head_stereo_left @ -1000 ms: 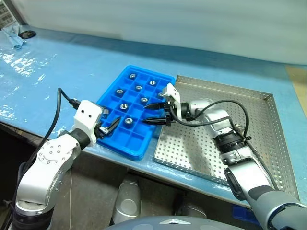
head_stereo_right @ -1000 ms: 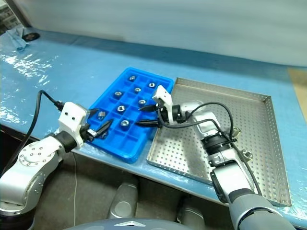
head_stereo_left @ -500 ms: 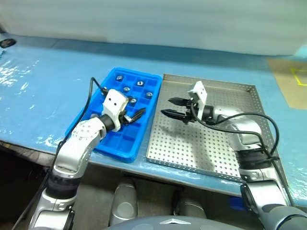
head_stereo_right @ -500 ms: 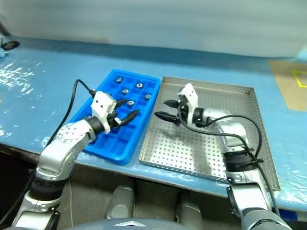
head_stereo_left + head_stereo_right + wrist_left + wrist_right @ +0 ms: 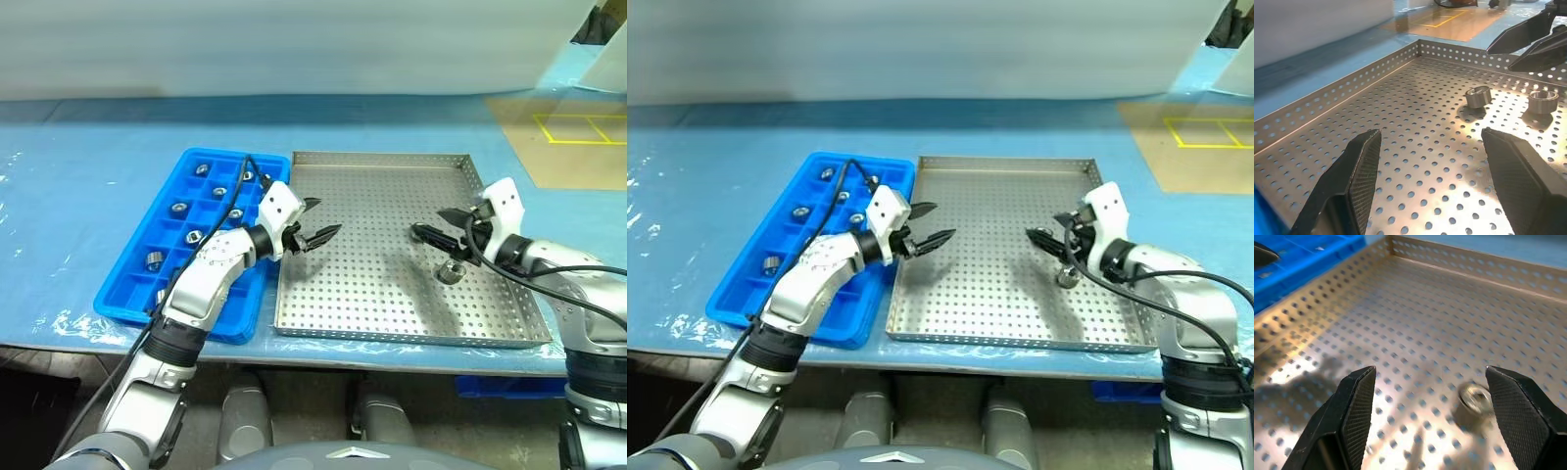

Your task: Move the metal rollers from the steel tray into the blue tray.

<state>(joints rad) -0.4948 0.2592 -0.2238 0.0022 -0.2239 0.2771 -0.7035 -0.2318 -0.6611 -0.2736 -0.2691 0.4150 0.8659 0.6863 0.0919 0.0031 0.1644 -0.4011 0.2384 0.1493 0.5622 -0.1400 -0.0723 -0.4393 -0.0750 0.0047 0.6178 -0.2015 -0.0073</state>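
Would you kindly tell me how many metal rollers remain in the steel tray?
2. One metal roller and a second roller lie side by side on the steel tray's floor near its right side, by the right claw. Others may hide behind the arms.

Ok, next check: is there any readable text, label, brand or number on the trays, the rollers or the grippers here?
None can be read.
Steel tray: no text, just perforations.
Blue tray: no label or number.
Metal rollers: no markings that can be made out.
Left gripper and right gripper: no brand or label on the white housings.
Yellow lines on the brown surface beyond the table: lines, not letters.
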